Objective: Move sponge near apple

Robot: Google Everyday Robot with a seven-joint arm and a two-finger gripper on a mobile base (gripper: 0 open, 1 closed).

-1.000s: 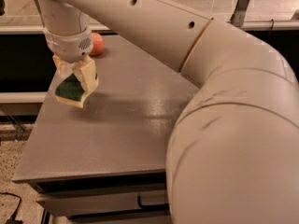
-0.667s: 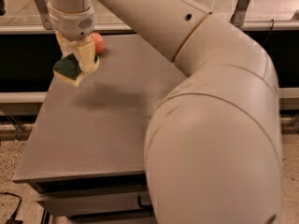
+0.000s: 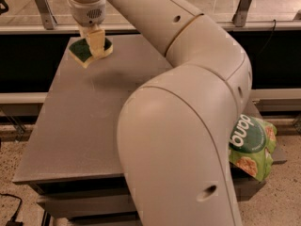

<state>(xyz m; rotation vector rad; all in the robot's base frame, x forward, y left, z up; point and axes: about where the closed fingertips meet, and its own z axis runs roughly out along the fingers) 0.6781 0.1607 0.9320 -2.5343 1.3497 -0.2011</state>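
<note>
My gripper hangs over the far left corner of the grey table. Its pale fingers are shut on the sponge, which has a dark green top and a pale yellow foam edge. The sponge is held tilted, a little above the tabletop. The apple does not show; the gripper and the sponge cover the spot at the back of the table where it stood.
My big cream arm fills the middle and right of the view and hides much of the table. A light-green snack bag lies at the table's right edge. A rail with glass panels runs behind the table.
The gripper has carried the sponge toward the far edge of the table. The apple, seen beside the gripper before, is now hidden behind it.
</note>
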